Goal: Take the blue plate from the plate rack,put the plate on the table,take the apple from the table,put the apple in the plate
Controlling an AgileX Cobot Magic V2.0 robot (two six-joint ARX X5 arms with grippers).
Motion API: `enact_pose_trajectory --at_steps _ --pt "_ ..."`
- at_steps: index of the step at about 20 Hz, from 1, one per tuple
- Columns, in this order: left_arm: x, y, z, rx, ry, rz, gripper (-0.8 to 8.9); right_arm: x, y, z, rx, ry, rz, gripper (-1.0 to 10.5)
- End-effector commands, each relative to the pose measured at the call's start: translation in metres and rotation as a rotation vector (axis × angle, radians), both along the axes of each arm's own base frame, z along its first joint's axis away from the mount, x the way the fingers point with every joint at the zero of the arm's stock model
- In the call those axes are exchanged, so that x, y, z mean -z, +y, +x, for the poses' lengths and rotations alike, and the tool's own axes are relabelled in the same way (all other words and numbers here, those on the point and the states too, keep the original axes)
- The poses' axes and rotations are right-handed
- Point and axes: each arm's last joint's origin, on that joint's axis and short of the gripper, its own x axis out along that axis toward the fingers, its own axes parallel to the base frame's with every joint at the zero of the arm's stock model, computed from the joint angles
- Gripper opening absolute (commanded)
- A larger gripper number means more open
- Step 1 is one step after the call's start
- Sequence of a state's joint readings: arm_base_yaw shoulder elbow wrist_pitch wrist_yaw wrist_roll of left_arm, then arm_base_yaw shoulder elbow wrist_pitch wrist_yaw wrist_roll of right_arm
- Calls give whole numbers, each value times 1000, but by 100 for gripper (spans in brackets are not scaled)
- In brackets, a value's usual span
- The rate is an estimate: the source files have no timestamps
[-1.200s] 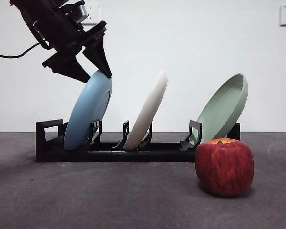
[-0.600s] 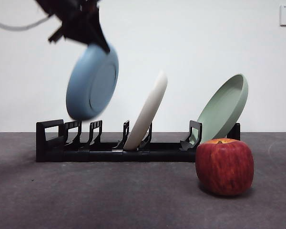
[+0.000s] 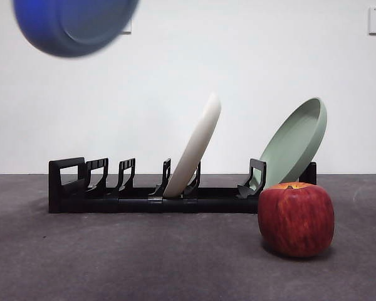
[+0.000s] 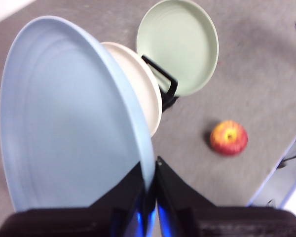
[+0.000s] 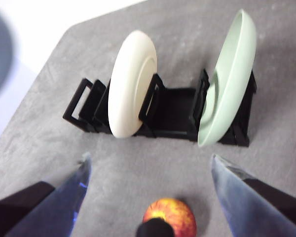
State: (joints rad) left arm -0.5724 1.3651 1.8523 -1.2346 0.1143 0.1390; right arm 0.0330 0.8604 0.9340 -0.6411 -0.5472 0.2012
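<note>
The blue plate [image 3: 75, 25] hangs blurred high at the top left of the front view, clear of the plate rack [image 3: 150, 194]. In the left wrist view my left gripper [image 4: 149, 180] is shut on the rim of the blue plate [image 4: 69, 118], high above the table [image 4: 256, 74]. The apple [image 3: 296, 219] stands on the table [image 3: 144, 263] in front of the rack's right end. My right gripper [image 5: 150, 158] hovers open above the apple [image 5: 170, 217], holding nothing. Neither gripper shows in the front view.
A cream-white plate [image 3: 194, 147] leans in the rack's middle slot and a pale green plate [image 3: 294, 150] leans at its right end. The rack's left slots [image 3: 106, 175] hold nothing. The table's edge [image 4: 281, 163] lies to the right of the apple in the left wrist view.
The blue plate has been lifted out of the rack's left slot and carried up and to the left. The gripper holding it has left the front view. Apple and other plates are unmoved.
</note>
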Motion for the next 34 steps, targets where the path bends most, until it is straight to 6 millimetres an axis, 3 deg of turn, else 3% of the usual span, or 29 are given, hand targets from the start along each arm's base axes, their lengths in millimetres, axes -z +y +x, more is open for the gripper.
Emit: enact_pose_trajectory --at_steps 1,5,8,10,18,29,30,32,33,34 --pt "-6 2 -26 28 -17 42 -8 0 0 -1 -6 8 -6 410" --pt "2 -5 -55 33 -2 105 -7 1 0 -1 -6 14 -13 417" --pt "25 -23 -66 39 18 169 -8 1 0 -1 -7 13 -15 443" --pt "53 -38 -69 -4 9 253 -8 1 0 -2 -8 13 -16 572" --pt "174 -92 -80 45 3 290 -8 2 0 -2 -13 23 -24 567" --pt "276 -140 -60 211 37 557 11 2 0 -2 -13 22 -24 567" --pt "280 -141 -60 213 45 571 99 2 0 -2 -13 23 -24 567" --pt "280 -141 -59 208 43 570 447 2 0 -2 -13 23 -24 567" --pt "278 -141 -59 199 41 562 514 2 0 -2 -13 23 -24 567" --pt "274 -139 -58 181 40 544 511 2 0 -2 -13 24 -23 567"
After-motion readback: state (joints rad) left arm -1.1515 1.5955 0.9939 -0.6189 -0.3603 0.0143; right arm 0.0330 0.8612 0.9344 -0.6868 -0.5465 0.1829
